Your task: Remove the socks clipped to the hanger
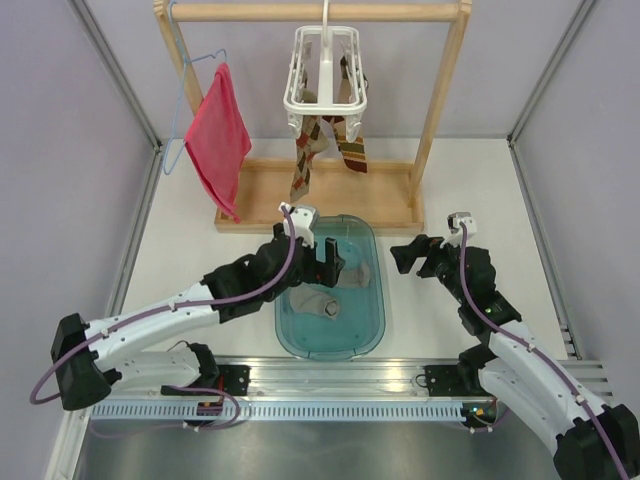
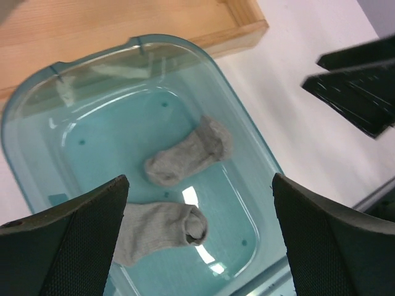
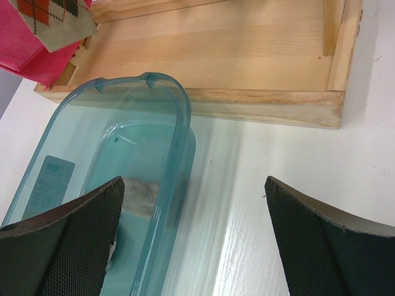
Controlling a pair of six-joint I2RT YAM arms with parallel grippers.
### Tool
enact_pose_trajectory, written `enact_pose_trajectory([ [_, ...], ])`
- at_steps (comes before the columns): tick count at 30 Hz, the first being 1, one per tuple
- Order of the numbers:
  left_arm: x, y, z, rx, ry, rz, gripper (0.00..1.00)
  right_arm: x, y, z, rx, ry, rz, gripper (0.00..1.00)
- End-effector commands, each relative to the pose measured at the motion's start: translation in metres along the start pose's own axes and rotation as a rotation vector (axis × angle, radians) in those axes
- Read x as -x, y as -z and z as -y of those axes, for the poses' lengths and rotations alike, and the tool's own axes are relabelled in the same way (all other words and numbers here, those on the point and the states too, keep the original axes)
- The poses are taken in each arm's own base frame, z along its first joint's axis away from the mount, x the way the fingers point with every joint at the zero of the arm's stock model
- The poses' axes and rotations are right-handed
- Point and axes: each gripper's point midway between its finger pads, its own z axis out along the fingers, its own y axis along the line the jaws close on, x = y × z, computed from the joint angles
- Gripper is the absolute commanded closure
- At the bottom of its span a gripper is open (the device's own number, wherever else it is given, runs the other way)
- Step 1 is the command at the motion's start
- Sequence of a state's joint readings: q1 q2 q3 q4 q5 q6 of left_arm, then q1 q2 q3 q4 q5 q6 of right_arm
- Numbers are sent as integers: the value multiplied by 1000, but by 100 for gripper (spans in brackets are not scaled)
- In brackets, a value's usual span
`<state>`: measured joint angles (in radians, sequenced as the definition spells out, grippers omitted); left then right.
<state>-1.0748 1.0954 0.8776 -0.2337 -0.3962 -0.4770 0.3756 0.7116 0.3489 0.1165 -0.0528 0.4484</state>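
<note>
- Clip hanger point(image 1: 325, 70): a white plastic frame hooked on the top bar of the wooden rack point(image 1: 441, 110), at 12 o'clock from the tub in the top view.
- Argyle socks point(image 1: 305, 165): at least two brown, red and cream pieces hang from the frame's clips, dangling towards the rack's base tray. The exact number is hard to tell, since they overlap.
- Grey socks point(image 2: 188, 151): two plain ones lie loose on the floor of the teal plastic tub point(image 1: 360, 335), near each other and free of any clip.
- Left gripper point(image 1: 325, 262): poised over the tub, fingers spread wide with nothing between them. Its wrist view looks down at a slant on both grey socks.
- Right gripper point(image 1: 408, 255): at 3 o'clock from the tub, above the bare tabletop, jaws likewise parted and empty.
- Red-pink cloth point(image 1: 218, 135): on a blue wire hanger point(image 1: 185, 90) at 10 o'clock from the tub. It is not part of the job.
- Progress: partly done, judging by the two socks in the tub. The argyle ones remain clipped, and the left arm next reaches down into the tub towards the grey socks.
</note>
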Motion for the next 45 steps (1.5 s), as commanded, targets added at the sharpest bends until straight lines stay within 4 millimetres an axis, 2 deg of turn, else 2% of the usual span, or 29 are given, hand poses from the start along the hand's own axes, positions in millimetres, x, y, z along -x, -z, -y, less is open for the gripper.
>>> enact_pose_trajectory([
  [1,32,1,-14,-11,31,50,0,9,-1,-1,6,-2,37,2],
  [4,58,10,-23,-2,45,146,0,7,0,0,2,1,36,2],
  [6,76,18,-35,41,35,223,0,7,1,0,-1,4,34,2],
  [7,79,20,-41,53,31,252,0,7,1,0,-2,4,32,2],
  [8,100,30,-46,54,34,336,0,8,1,0,1,4,34,2],
  [11,126,40,-65,79,48,441,0,11,3,-3,10,0,47,2],
  [12,130,41,-66,71,45,450,0,12,3,-3,11,-1,48,2],
  [13,137,43,-76,93,47,466,0,11,4,-3,12,-3,48,2],
  [15,145,41,-73,52,25,487,0,10,4,-3,15,-4,43,2],
  [17,156,40,-81,51,14,510,0,8,4,-4,17,-2,40,2],
  [18,158,32,-79,24,1,501,0,8,4,-3,16,-1,41,2],
  [20,168,26,-91,39,-7,513,0,9,4,-4,20,-2,42,2],
  [21,170,18,-90,6,-18,510,0,9,5,-4,23,-2,44,2],
  [22,176,16,-100,25,-16,521,0,10,5,-6,28,-4,45,2],
  [28,202,-9,-122,34,-74,582,0,10,7,-7,36,-1,51,2],
  [30,210,-16,-119,5,-85,587,0,8,7,-6,34,0,47,2],
  [31,208,-28,-120,-2,-84,569,0,7,6,-5,32,1,42,2],
  [37,212,-59,-119,-42,-112,555,0,1,1,-2,23,3,27,2],
  [38,207,-71,-122,-45,-111,534,0,-1,0,-1,22,6,21,2],
  [42,215,-87,-123,-57,-121,541,1,-3,-2,-1,29,7,18,2],
  [44,217,-95,-125,-49,-131,539,3,-4,-4,-2,35,9,13,2],
  [45,218,-101,-126,-45,-133,536,8,-4,-4,-2,35,7,13,2],
])
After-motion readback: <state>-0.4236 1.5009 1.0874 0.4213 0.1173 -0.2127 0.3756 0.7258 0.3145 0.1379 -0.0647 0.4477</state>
